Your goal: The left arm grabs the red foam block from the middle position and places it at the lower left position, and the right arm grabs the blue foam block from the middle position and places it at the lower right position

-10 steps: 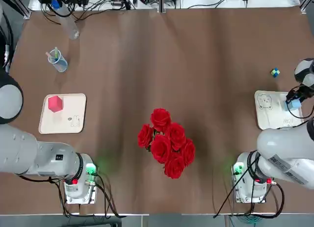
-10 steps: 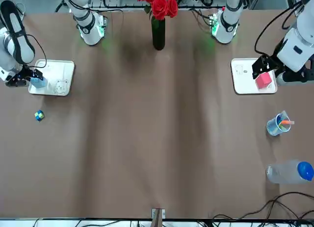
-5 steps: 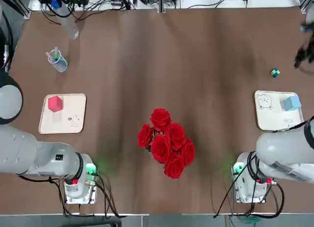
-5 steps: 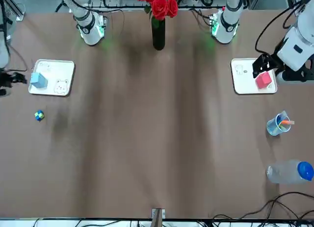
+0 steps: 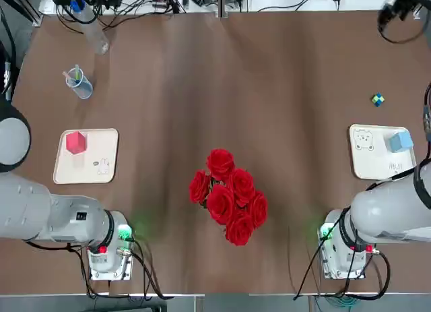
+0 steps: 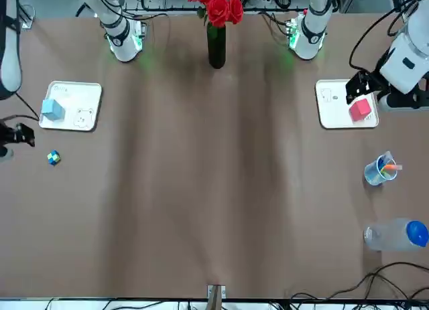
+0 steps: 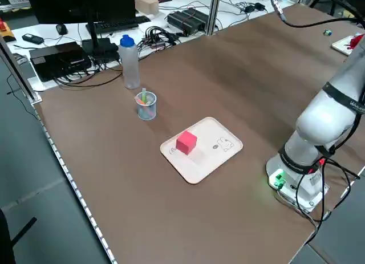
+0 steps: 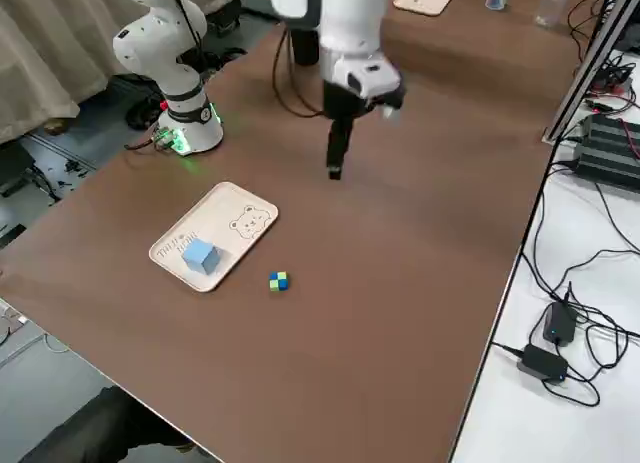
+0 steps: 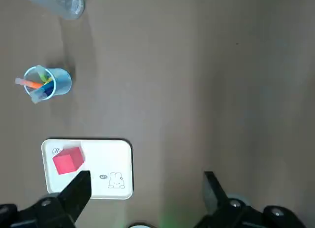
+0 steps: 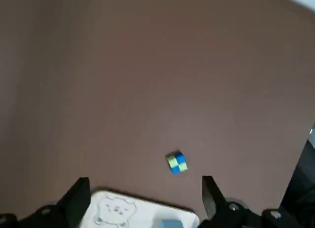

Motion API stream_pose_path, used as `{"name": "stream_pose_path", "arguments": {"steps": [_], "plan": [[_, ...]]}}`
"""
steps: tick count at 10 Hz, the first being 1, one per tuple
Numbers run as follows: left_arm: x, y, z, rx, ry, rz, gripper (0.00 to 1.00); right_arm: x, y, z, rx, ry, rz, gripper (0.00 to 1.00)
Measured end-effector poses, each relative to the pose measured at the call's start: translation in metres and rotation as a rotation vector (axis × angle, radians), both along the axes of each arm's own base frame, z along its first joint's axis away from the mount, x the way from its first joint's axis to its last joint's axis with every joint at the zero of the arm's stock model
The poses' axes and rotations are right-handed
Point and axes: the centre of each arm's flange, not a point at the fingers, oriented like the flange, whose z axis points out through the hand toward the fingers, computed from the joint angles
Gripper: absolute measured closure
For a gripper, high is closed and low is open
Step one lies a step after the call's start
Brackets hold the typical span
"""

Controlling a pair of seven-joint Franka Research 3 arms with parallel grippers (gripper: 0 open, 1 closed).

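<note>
Both grippers, left point(image 9: 142, 188) and right point(image 10: 142, 188), hang wide apart and empty above the tabletop point(image 5: 269, 89). Red foam block point(image 5: 76, 142) sits on its cream tray point(image 5: 101, 167); blue foam block point(image 5: 400, 141) on the bear-face tray point(image 5: 370, 160), partly cut off in the right wrist view.

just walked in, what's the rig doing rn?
Both placements look done. The red foam block sits on the lower left tray, and the blue foam block sits on the bear-face tray. Neither gripper holds anything: the left gripper is open, raised above its tray, and the right gripper is open, high over the table near the small puzzle cube. The roses stand mid-table between the arms.
</note>
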Motion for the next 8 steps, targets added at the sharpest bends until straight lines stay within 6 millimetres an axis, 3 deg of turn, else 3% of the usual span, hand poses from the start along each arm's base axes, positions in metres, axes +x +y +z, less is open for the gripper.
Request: {"name": "stream_pose_path", "arguments": {"steps": [1, 3, 5, 8], "plan": [[0.0, 0.003, 0.0, 0.0, 0.0, 0.003, 0.0, 0.006, 0.028, 0.017, 0.023, -0.027, -0.056, 0.0], [-0.001, 0.001, 0.0, 0.001, 0.009, 0.0, 0.0, 0.011, 0.061, 0.053, 0.086, -0.057, -0.152, 0.0], [-0.002, 0.002, -0.001, 0.002, 0.013, 0.001, 0.0, 0.008, 0.073, 0.095, 0.104, -0.084, -0.198, 0.0], [-0.001, 0.003, -0.001, 0.002, 0.013, 0.003, 0.0, -0.008, 0.091, 0.135, 0.141, -0.132, -0.278, 0.0]]}}
